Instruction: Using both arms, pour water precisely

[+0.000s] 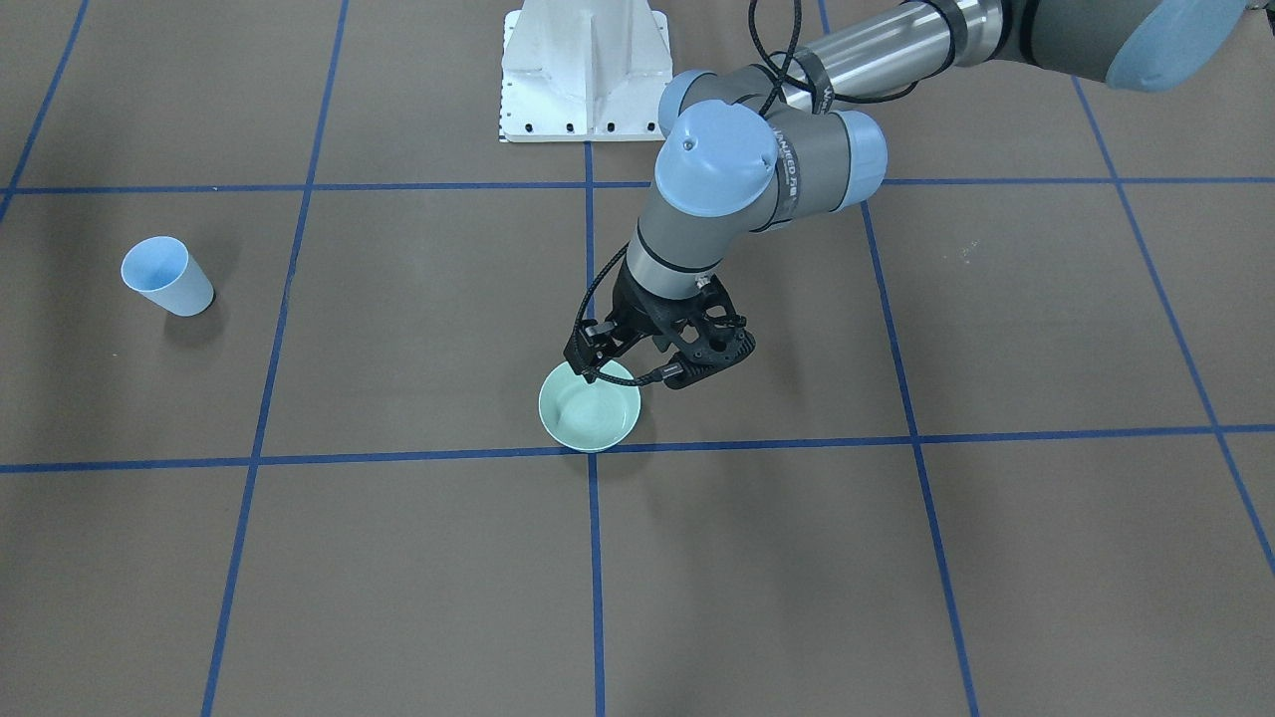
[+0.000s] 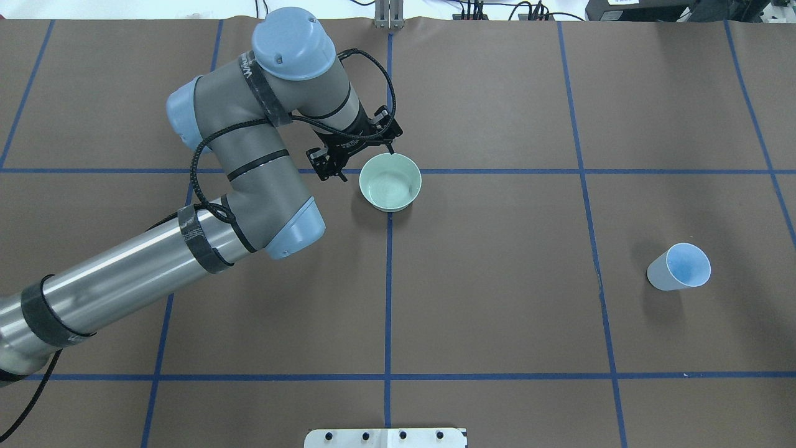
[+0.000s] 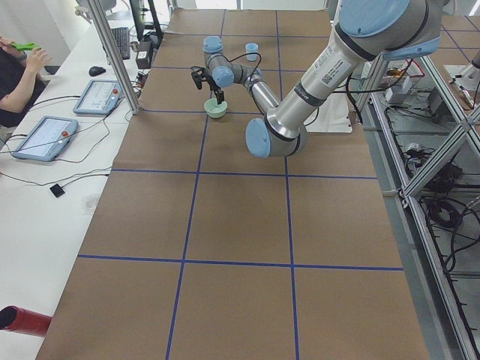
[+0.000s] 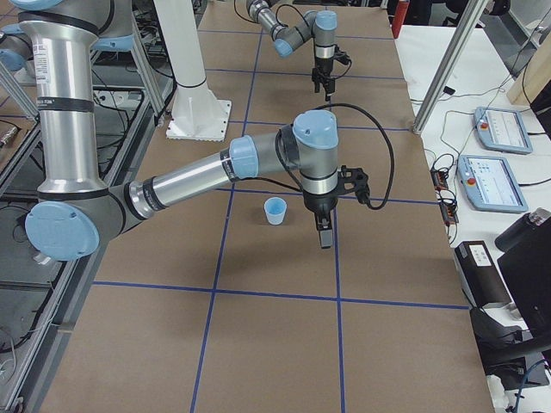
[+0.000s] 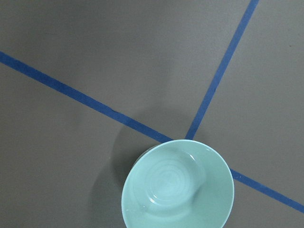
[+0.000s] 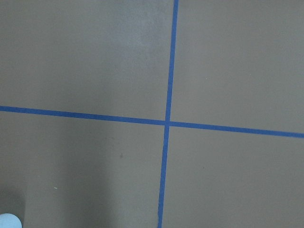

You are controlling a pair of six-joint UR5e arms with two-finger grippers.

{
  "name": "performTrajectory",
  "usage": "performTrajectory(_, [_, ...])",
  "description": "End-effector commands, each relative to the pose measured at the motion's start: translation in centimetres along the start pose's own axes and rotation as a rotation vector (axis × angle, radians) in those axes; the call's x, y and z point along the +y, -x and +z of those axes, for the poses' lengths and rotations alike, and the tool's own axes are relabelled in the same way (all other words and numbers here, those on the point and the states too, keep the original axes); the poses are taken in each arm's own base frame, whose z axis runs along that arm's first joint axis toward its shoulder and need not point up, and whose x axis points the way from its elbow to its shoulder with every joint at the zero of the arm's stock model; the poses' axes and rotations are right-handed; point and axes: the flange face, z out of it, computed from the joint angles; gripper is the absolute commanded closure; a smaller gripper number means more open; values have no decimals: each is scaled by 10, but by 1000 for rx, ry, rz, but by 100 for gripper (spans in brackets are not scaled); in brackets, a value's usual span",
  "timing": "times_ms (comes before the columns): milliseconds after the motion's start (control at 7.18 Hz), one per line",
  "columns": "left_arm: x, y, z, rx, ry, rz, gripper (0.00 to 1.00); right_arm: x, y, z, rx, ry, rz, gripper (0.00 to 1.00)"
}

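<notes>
A pale green bowl (image 1: 588, 408) (image 2: 390, 182) (image 3: 217, 109) sits on a blue tape crossing at mid table. Faint rings show inside it in the left wrist view (image 5: 178, 187); I cannot tell whether they are water. My left gripper (image 1: 636, 370) (image 2: 359, 160) (image 3: 208, 88) hangs open and empty just above the bowl's rim on the robot's left side. A light blue cup (image 1: 167, 276) (image 2: 679, 266) (image 4: 275, 210) stands alone on the robot's right. My right gripper (image 4: 324, 237) shows only in the exterior right view, above the table beside the cup; it is empty, but I cannot tell whether it is open or closed. The cup's rim shows in the right wrist view's corner (image 6: 7, 221).
The white pedestal (image 1: 585, 70) (image 2: 385, 437) stands at the robot's side of the table. Blue tape lines grid the brown table cover. An operators' bench with tablets (image 3: 45, 135) (image 4: 498, 129) runs along the far side.
</notes>
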Motion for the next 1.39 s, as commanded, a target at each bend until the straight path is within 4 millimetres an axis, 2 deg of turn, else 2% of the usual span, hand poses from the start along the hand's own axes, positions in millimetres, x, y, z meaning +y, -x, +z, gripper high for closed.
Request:
performTrajectory(0, [2,15,-11,15,-3,6,0,-7,64,9,14,-31,181,1])
performTrajectory(139, [2,15,-12,17,-4,4,0,30,103,27,67,-66,161,1])
performTrajectory(278, [1,21,-8,8,-4,-1,0,67,131,42,86,-76,177,1])
performTrajectory(557, [-2,30,-4,0,-6,-5,0,108,222,63,155,-130,250,0])
performTrajectory(696, [-3,31,-3,-2,-7,-7,0,116,242,43,98,-153,254,0])
performTrajectory(835, [-6,40,0,-8,-11,-8,0,134,262,37,66,-151,345,0])
performTrajectory(974, [-7,45,1,-11,-14,-9,0,150,292,55,105,-232,404,0])
performTrajectory(1114, [-8,45,0,-11,-15,-8,0,176,322,75,129,-312,407,0])
performTrajectory(1253, [-8,46,0,-11,-15,-8,0,202,328,89,148,-379,371,0])
